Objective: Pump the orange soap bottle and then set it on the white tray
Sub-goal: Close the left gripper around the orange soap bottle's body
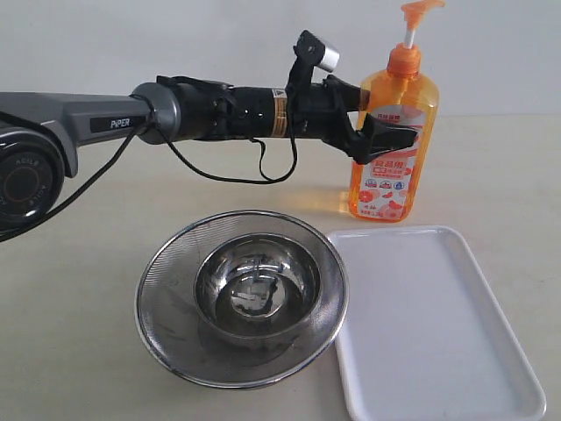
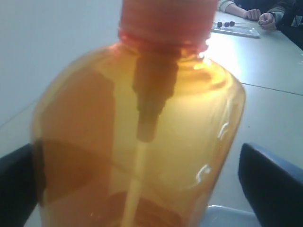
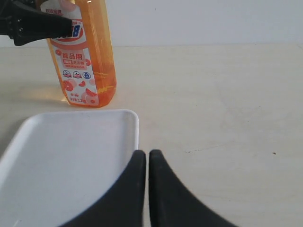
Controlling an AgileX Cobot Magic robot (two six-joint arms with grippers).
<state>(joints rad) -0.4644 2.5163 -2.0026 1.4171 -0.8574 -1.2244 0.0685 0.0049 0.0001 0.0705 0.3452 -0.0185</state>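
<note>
while the orange soap bottle (image 1: 390,189) stands upright on the table (image 1: 79,351), just behind the far edge of the white tray (image 1: 438,333) and not on it, the left gripper (image 1: 393,132) reaches across at the bottle's shoulder with its jaws spread wide to either side of the body. in the left wrist view one finger (image 2: 16,189) looks to be against the plastic while a sliver of table shows between the bottle and the other, so i judge it around the bottle but not clamped on it. the right gripper (image 3: 144,189) is pressed closed on nothing, low beside an edge of the tray and well apart from the pump head (image 1: 421,10), which stands raised on its white stem. the step in hand looks like securing the bottle for the pump press; whether a press has been made cannot be told. next, the jaws need to close squarely on the body without tipping it, so the head can be pushed straight down; the carry onto the tray, clear of the steel strainer (image 1: 166,307) beside it, comes after.
</note>
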